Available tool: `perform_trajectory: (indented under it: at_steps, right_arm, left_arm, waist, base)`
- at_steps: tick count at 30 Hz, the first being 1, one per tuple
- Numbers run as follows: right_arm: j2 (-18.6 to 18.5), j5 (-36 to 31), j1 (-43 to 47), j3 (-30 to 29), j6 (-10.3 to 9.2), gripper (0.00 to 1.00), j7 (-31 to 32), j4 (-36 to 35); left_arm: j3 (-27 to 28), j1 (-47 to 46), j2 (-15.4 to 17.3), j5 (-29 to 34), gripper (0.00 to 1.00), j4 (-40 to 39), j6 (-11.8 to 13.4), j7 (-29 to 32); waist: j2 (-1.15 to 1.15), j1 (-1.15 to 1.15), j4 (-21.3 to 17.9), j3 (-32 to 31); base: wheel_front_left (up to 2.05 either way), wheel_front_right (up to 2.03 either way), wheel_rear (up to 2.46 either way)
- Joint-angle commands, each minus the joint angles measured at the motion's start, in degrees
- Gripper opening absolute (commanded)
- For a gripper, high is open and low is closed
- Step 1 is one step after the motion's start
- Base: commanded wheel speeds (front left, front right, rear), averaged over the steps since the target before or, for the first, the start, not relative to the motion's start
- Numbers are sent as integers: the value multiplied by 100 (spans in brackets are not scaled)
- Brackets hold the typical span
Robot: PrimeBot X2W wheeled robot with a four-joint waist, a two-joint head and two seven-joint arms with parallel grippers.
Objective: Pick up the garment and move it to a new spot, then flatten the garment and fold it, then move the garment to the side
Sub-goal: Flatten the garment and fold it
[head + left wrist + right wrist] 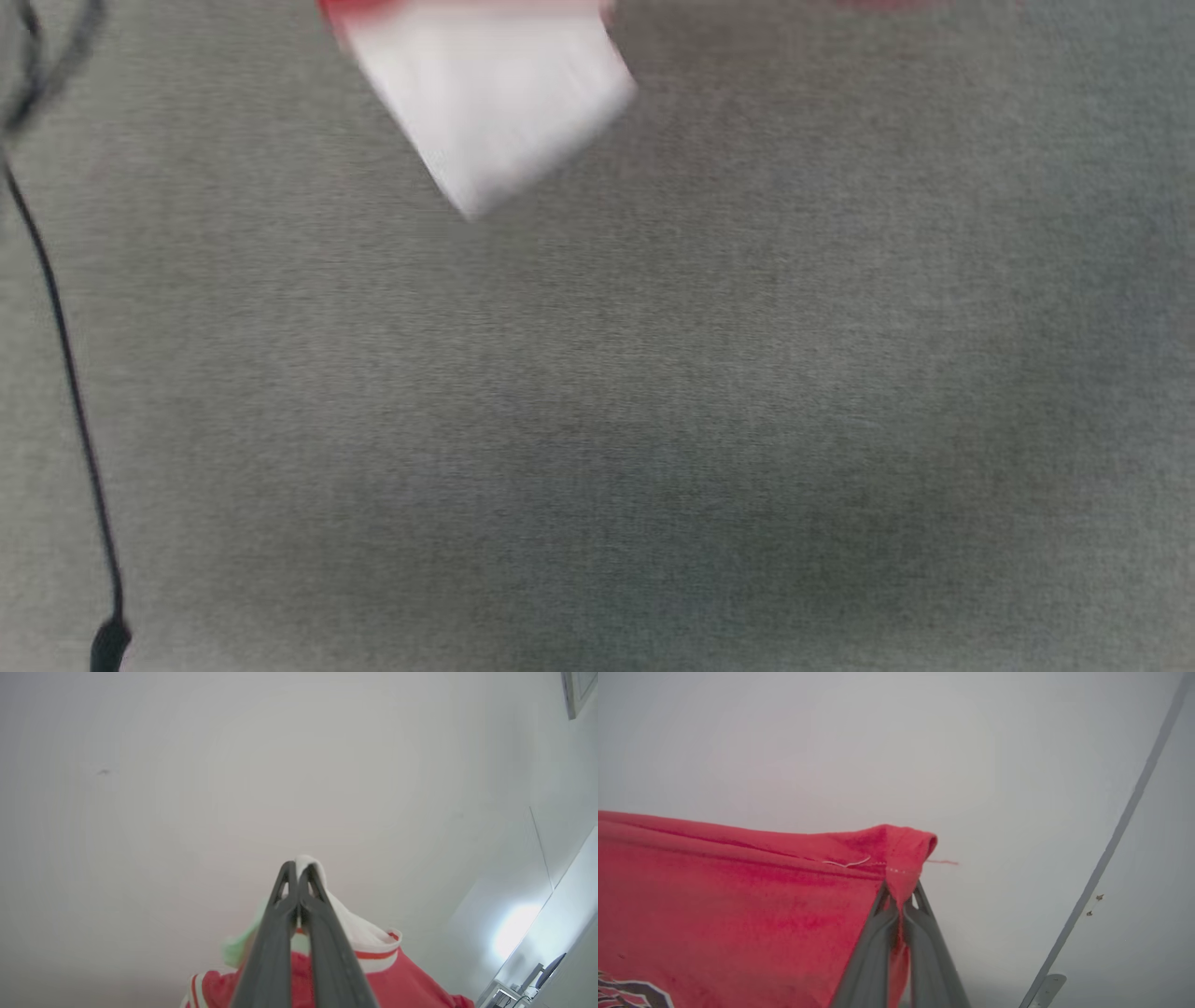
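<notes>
The garment (738,891) hangs up in the air, and its white sleeve (495,103) dangles over a grey surface (653,420). The left end effector (297,870) pinches tight on a white bit of it. The right end effector (901,891) pinches tight on a red corner. So the pick-up looks done. Putting it down, smoothing, folding and moving it aside are left to do.

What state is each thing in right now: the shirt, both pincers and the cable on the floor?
shirt: lifted, gripped at two spots, not yet folded.
left pincer: shut on the shirt's white sleeve.
right pincer: shut on a red hemmed corner of the shirt.
cable: lying loose on the grey carpet.
</notes>
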Motion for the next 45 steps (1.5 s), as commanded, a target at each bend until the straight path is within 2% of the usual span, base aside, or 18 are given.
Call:
perform_trajectory:
  at_steps: [1, 4, 7, 12, 16, 22, 27, 31, 37, 45]
  right_arm:
    - [20, -123, -162, -74, -32, 0, -228, 207]
    - [141, -218, -338, -98, -33, 0, -545, 510]
    - [205, -185, -209, 9, -32, 0, -605, 701]
    - [122, 52, 422, 305, -31, 0, -627, 782]
    - [-65, 424, 1207, 554, -30, 0, -617, 505]
    - [-505, 1142, 2679, 876, -25, 0, -589, -305]
    - [-1046, 1727, 4067, 1102, -23, 0, -505, -1372]
    - [-1480, 2023, 5077, 1095, -22, 0, -494, -2146]
    - [-1894, 2197, 6283, 768, -22, 0, -444, -3101]
    - [-2022, 2210, 7760, -155, -22, 0, -317, -4012]
  left_arm:
    - [144, -281, 55, 81, 0, 155, 16, -76]
    - [457, -520, -99, -119, 0, 174, 16, -105]
    - [338, -268, -199, -119, 0, 25, 16, -97]
    - [160, 731, -323, -383, 0, -516, 15, -26]
    - [60, 1901, -260, -564, 0, -1243, 15, -40]
    - [-21, 3764, -11, -559, 0, -2422, 15, -76]
    - [-28, 5129, 191, -278, 0, -3252, 12, -102]
    - [193, 6167, 264, -37, 0, -3843, 12, -105]
    - [577, 7391, 304, 417, 0, -4396, 12, -107]
    - [806, 8565, 573, 715, 0, -5322, 12, -108]
  waist:
    - [0, 0, -122, 109]
    - [0, 0, -137, 146]
    - [0, 0, -107, 162]
    - [0, 0, -47, 121]
    - [0, 0, 12, -4]
    - [0, 0, 25, -312]
    - [0, 0, 40, -559]
    - [0, 0, -12, -694]
    - [0, 0, -111, -791]
    - [0, 0, -171, -779]
  base:
    - [0, 0, 0]
    - [0, 0, 0]
    - [0, 0, 0]
    - [0, 0, 0]
    - [0, 0, 0]
    - [0, 0, 0]
    - [0, 0, 0]
    - [0, 0, 0]
    - [0, 0, 0]
    - [0, 0, 0]
